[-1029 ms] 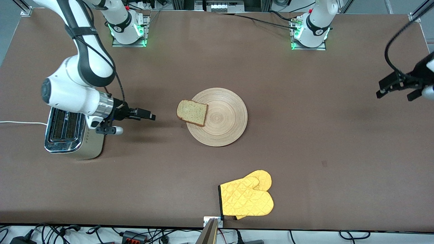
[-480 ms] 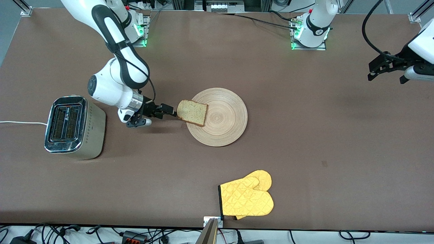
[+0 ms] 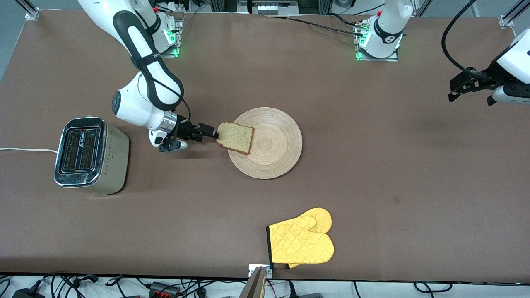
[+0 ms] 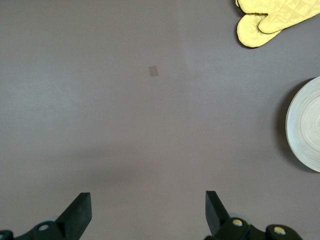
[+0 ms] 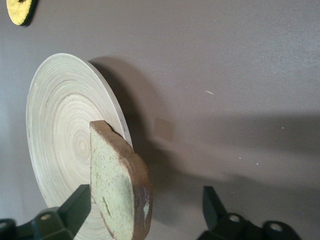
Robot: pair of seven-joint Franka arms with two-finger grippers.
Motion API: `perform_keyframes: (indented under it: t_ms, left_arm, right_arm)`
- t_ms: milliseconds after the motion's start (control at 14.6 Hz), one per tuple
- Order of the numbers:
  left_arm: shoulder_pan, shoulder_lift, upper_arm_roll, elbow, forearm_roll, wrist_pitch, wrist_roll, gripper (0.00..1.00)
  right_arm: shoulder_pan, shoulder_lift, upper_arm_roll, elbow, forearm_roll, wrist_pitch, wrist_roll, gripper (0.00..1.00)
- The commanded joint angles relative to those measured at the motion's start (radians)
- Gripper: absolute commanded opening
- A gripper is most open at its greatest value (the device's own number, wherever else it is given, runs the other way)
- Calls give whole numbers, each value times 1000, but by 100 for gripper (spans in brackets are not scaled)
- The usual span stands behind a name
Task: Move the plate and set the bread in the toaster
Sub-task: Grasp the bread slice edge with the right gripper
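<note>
The bread (image 3: 235, 138) lies on the light-wood plate (image 3: 275, 145) and overhangs its rim toward the right arm's end. My right gripper (image 3: 213, 133) is open, low at that overhanging edge. In the right wrist view the bread (image 5: 117, 185) stands between the open fingers of the gripper (image 5: 145, 202), closer to one finger (image 5: 80, 202), with the plate (image 5: 60, 125) under it. The toaster (image 3: 85, 155) stands at the right arm's end, its slots empty. My left gripper (image 3: 455, 89) is open and empty, waiting above the table at the left arm's end (image 4: 147, 205).
A yellow oven mitt (image 3: 300, 242) lies near the table's front edge, nearer to the camera than the plate; it also shows in the left wrist view (image 4: 270, 20). The toaster's white cord (image 3: 25, 150) runs off the table's end.
My right gripper has moved from beside the toaster across to the bread's overhanging edge, still open. My left gripper has shifted a little toward the bases.
</note>
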Motion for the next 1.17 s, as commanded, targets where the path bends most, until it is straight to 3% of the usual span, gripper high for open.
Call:
perform_keyframes:
  t_ms: [0, 343, 618, 892, 1098]
  left_arm:
    - [-9, 17, -6, 31, 22, -16, -13, 100]
    - [-21, 17, -15, 32, 25, -13, -13, 100]
    - [-21, 18, -24, 32, 59, -13, -13, 100]
    - [-21, 17, -26, 32, 63, -13, -14, 100]
    - [-21, 17, -24, 32, 57, -14, -14, 100]
  right_arm:
    - [11, -5, 0, -22, 101, 10, -37, 91]
    - [37, 30, 0, -20, 257, 10, -147, 91]
    - [34, 39, 0, -20, 271, 9, -176, 86]
    - [33, 35, 0, -20, 335, -16, -167, 74]
    - [34, 33, 0, -22, 337, -18, -149, 55]
